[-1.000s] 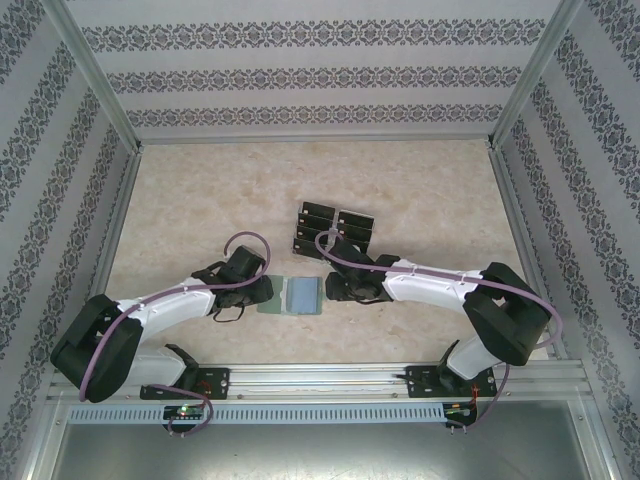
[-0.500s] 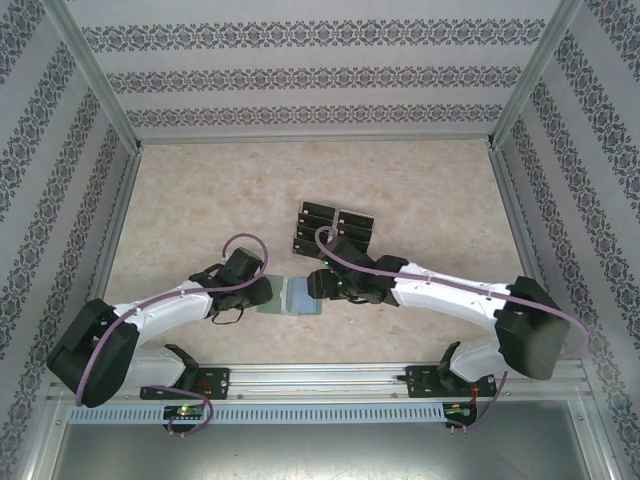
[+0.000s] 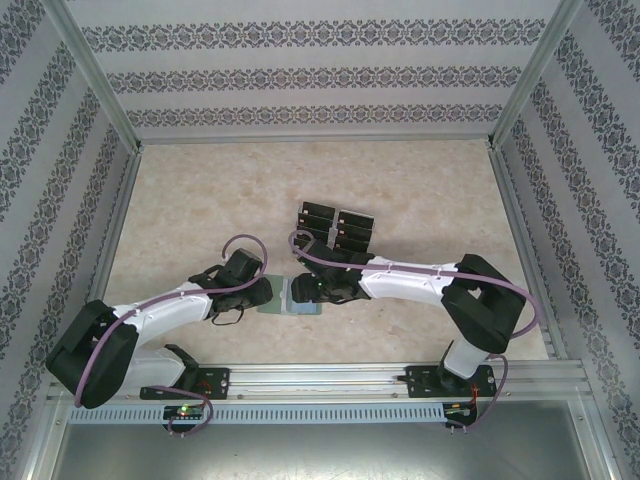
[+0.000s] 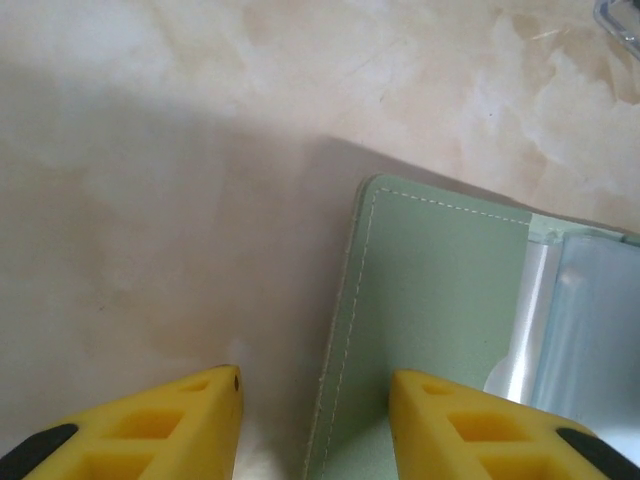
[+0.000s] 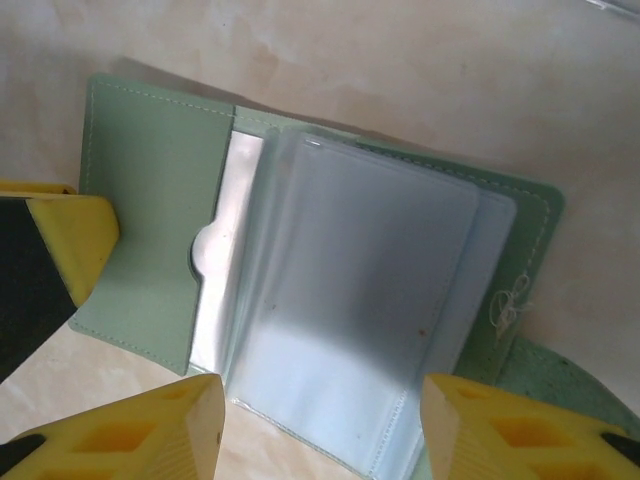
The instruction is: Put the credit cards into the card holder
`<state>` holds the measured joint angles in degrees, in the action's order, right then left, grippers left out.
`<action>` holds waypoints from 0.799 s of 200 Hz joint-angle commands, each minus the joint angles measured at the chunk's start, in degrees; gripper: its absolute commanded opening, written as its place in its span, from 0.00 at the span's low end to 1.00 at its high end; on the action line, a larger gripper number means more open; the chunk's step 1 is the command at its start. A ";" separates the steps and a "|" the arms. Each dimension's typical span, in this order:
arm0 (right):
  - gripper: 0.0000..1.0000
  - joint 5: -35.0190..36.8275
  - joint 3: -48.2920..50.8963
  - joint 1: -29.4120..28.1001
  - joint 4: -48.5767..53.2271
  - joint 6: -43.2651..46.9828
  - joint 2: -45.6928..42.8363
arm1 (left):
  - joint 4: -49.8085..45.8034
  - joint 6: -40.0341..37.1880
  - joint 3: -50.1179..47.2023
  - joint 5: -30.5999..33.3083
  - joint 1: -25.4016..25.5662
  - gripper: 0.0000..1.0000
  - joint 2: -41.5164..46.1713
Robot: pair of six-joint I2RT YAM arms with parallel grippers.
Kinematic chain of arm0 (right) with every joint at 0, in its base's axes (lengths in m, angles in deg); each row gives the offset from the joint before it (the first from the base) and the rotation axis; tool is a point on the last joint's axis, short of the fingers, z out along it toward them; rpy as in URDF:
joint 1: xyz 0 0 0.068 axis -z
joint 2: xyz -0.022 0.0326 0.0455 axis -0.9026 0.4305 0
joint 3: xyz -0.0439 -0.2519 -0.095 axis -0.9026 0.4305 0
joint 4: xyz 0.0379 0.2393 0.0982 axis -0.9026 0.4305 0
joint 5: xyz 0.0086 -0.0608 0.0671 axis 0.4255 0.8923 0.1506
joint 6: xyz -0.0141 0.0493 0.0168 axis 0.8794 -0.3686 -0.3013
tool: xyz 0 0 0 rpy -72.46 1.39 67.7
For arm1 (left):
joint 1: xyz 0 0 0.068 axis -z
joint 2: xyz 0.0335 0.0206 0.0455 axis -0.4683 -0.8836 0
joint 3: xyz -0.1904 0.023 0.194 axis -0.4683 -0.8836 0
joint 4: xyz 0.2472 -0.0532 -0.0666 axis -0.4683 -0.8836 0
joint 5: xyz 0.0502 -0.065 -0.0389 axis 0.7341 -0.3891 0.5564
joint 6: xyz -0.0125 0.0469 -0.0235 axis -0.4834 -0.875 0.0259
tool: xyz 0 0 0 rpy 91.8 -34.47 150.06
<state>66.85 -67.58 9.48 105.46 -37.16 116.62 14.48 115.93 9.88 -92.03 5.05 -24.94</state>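
Nearest, the left gripper (image 4: 315, 385): jaws a short way apart, nothing pinched between them. One yellow finger (image 4: 470, 425) sits over the green cover of the card holder (image 4: 430, 290), and the other sits over bare table (image 4: 150, 180). The cover's stitched edge runs up between the two. Cannot tell if the finger presses down. Just ahead of that finger are the holder's inner pocket and clear sleeves.

Next, the right gripper (image 5: 322, 400): jaws roughly half apart, empty, hanging over the open holder. The clear sleeves lie straight ahead between its fingertips. The green flap is off past the fingertip at the view's left. The other cover, with a small stitched mark, peeks out by the opposite fingertip. The left gripper's finger shows at the flap's outer edge, touching or just beside it.

In the top view the two tools face each other across the holder.

Farther out, beyond the right gripper, are the credit cards (image 3: 333, 228). They are black and sit in two columns, near the holder but apart from it.
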 commanded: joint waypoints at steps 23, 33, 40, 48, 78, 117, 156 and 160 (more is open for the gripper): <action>0.55 -0.37 -1.23 -0.52 -1.24 -0.63 2.19 | 1.10 1.01 -1.57 -1.02 1.13 0.43 0.79; 0.55 -0.51 -1.06 -0.52 -1.39 -0.88 2.73 | 1.19 1.03 -1.72 -1.06 1.15 0.43 0.84; 0.55 -0.64 -1.06 -0.52 -1.56 -0.96 2.97 | 1.24 1.09 -1.82 -1.05 1.13 0.43 0.80; 0.55 -0.71 -1.04 -0.50 -1.66 -1.05 3.38 | 1.43 1.08 -1.92 -1.06 1.13 0.43 0.85; 0.55 -1.75 -1.31 -0.43 -2.89 -1.30 4.81 | 1.73 1.08 -2.24 -1.16 1.13 0.43 0.69; 0.56 -5.00 -1.12 -0.25 -6.26 -2.19 5.77 | 2.31 1.20 -2.63 -1.22 1.13 0.43 0.40; 0.56 -7.36 -1.51 -0.26 -8.95 -2.91 5.97 | 2.69 1.40 -3.11 -1.29 1.13 0.42 0.31; 0.56 -7.46 -1.59 -0.25 -9.21 -2.96 6.03 | 2.69 1.39 -3.07 -1.28 1.13 0.42 0.42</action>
<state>61.80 -67.74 9.48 98.97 -38.97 121.64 16.25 116.36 8.52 -91.72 5.05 -24.20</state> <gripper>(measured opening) 0.555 0.420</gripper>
